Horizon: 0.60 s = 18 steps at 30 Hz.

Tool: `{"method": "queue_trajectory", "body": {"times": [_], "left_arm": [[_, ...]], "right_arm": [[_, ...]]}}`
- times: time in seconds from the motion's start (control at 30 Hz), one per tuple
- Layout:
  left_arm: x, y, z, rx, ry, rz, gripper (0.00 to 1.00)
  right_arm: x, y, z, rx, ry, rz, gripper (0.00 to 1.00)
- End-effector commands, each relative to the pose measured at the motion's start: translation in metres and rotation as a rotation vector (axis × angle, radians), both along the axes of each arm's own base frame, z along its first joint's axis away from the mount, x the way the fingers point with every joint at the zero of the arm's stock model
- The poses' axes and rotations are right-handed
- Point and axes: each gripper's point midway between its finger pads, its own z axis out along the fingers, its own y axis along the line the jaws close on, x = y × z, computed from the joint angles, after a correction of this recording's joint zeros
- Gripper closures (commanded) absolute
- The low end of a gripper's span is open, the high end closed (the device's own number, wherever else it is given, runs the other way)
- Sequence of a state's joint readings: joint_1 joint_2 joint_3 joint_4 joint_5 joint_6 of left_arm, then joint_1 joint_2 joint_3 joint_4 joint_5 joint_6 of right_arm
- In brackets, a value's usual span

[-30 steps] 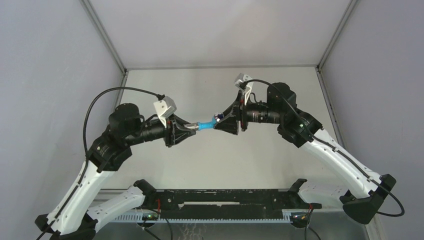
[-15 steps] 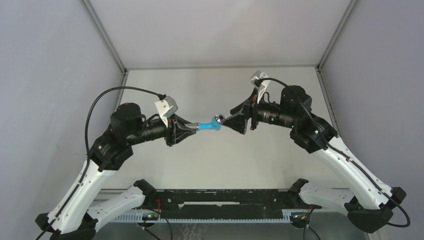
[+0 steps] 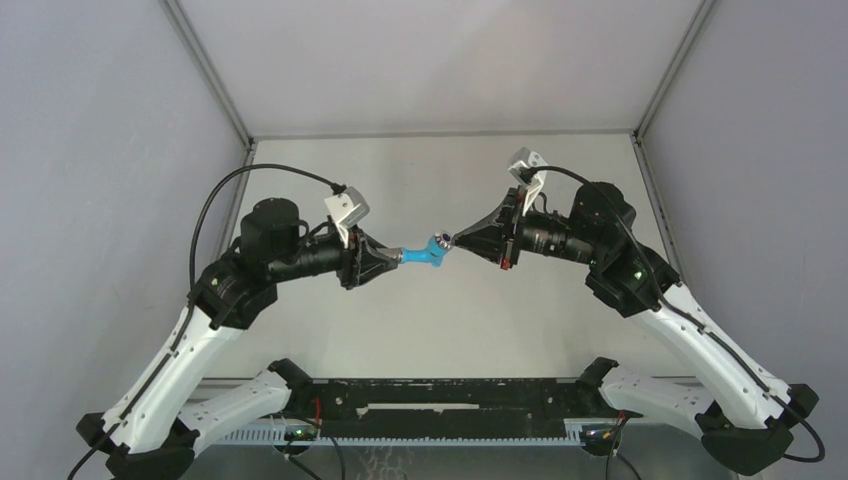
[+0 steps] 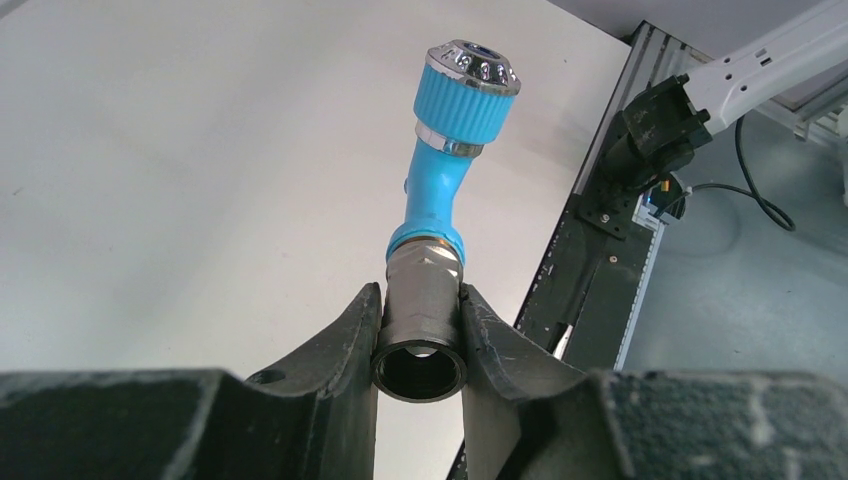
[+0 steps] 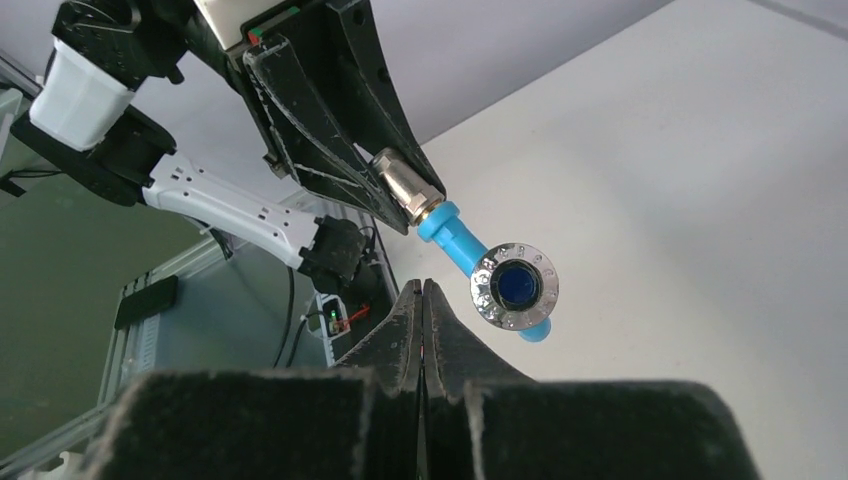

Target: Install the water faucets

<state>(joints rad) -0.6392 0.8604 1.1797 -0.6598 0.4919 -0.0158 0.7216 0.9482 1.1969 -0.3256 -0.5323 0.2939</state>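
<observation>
Left arm is angling in toward centre, left gripper (image 4: 420, 335) pinching the blue tap (image 4: 436, 190) by its silver end, holding it up above the table (image 3: 420, 320). Right arm is facing it, right gripper (image 5: 421, 300) fingers pressed together, empty, tips just beside the tap's head.

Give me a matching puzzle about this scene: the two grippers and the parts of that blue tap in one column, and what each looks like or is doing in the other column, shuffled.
Column one
1. left gripper
2. right gripper
3. tap body
4. tap cap

Column two
A. fingers pressed together, nothing between them
B. bright blue and bent
C. shut on the grey metal end of the tap
D. silver ring around a dark blue centre

Pairs: 1-C, 2-A, 3-B, 4-D
</observation>
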Motion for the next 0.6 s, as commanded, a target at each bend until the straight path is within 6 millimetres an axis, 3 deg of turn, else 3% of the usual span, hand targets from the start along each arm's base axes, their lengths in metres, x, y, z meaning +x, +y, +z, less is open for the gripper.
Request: {"method": "queue_trajectory", "body": {"times": [0.0, 0.23, 0.37, 0.43, 0.5, 0.57], "left_arm": [[-0.001, -0.001, 0.032, -0.064, -0.065, 0.005, 1.0], [-0.005, 0.0, 0.036, -0.081, -0.08, -0.009, 1.0], [-0.011, -0.003, 0.038, -0.092, -0.067, -0.039, 1.0], [-0.013, -0.003, 0.041, -0.097, -0.06, -0.04, 1.0], [-0.013, -0.002, 0.043, -0.101, -0.056, -0.038, 1.0], [-0.014, -0.003, 0.043, -0.105, -0.052, -0.04, 1.0]], "right_arm": [[0.0, 0.007, 0.004, 0.016, -0.014, 0.023, 1.0], [0.016, 0.021, -0.022, -0.041, 0.063, 0.018, 1.0], [0.025, 0.024, -0.027, -0.056, 0.079, -0.01, 0.98], [0.03, 0.021, -0.026, -0.06, 0.069, -0.044, 0.87], [0.034, 0.014, -0.022, -0.055, 0.061, -0.095, 0.66], [0.037, 0.006, -0.016, -0.045, 0.036, -0.143, 0.53]]}}
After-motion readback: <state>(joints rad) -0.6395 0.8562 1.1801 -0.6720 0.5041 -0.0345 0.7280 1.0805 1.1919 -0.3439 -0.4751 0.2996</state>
